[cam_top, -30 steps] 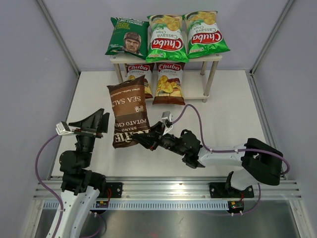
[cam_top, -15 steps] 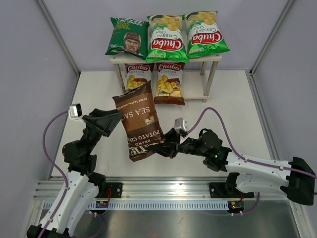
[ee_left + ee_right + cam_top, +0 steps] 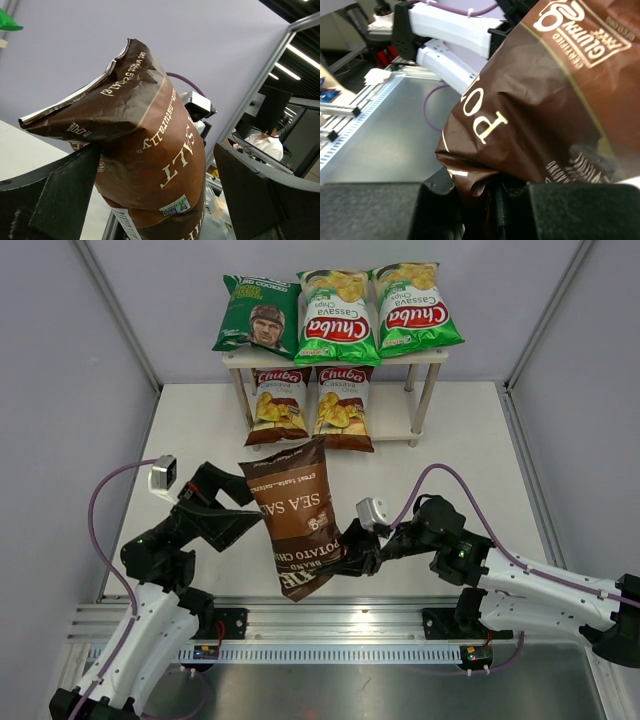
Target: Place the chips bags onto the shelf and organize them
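The Kettle bag (image 3: 298, 512), likely light, slippery and crushable, is being held above the near table (image 3: 450, 460) by its lower edge in the right gripper (image 3: 346, 562), and straddled by the wide-spread left gripper (image 3: 254, 508).

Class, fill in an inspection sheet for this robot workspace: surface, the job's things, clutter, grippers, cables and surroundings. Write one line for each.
Surface: white table, bare around the shelf.
Job's things: shelf at the far side. Its top tier holds a dark green bag and two green Chuba bags. Its lower tier holds two brown Chuba bags, and the right end is free. The Kettle bag is held up off the table.
Clutter: nothing seen.
Grippers: right gripper is shut on the Kettle bag's lower end. Left gripper is open, its fingers either side of the bag.
Cables: purple cables loop from the left wrist and the right wrist.
Surroundings: pale walls; metal rail at the near edge.
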